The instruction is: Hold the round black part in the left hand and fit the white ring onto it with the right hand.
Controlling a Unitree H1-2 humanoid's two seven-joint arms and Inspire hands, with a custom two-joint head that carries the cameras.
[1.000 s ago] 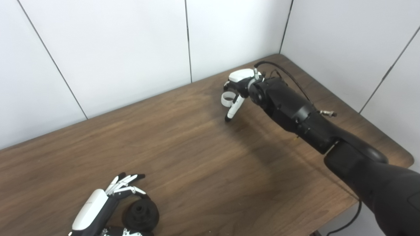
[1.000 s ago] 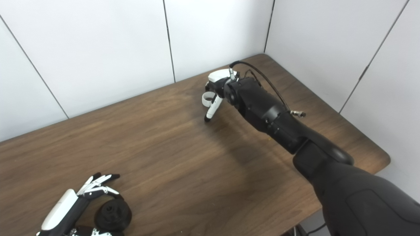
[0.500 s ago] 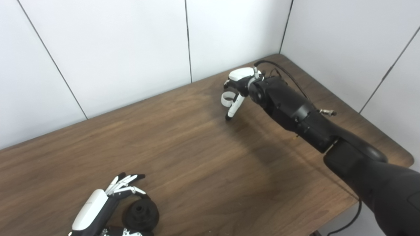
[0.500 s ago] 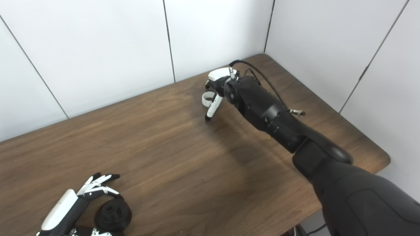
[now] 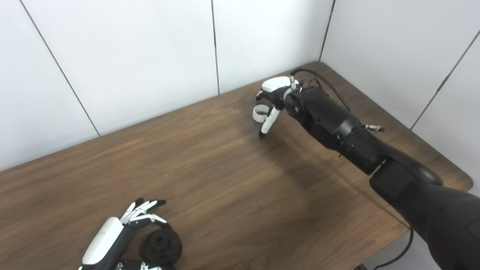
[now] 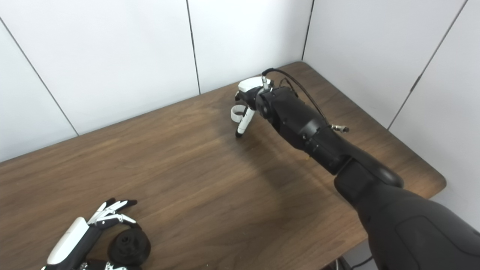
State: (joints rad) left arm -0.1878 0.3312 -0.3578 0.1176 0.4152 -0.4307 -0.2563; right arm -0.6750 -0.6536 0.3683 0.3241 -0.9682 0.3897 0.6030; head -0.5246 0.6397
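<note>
The right hand (image 5: 273, 98), fingers open around the white ring (image 5: 258, 113), is barely shifting, hovering far across the worktop (image 5: 232, 180) from the round black part (image 5: 161, 245). The left hand (image 5: 112, 240), fingers curled, is cradling that part; fitting is not yet begun.

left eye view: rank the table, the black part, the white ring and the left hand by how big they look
1. table, by far.
2. left hand, even cut off at the frame edge.
3. black part.
4. white ring, though it sits farther from the camera.
</note>
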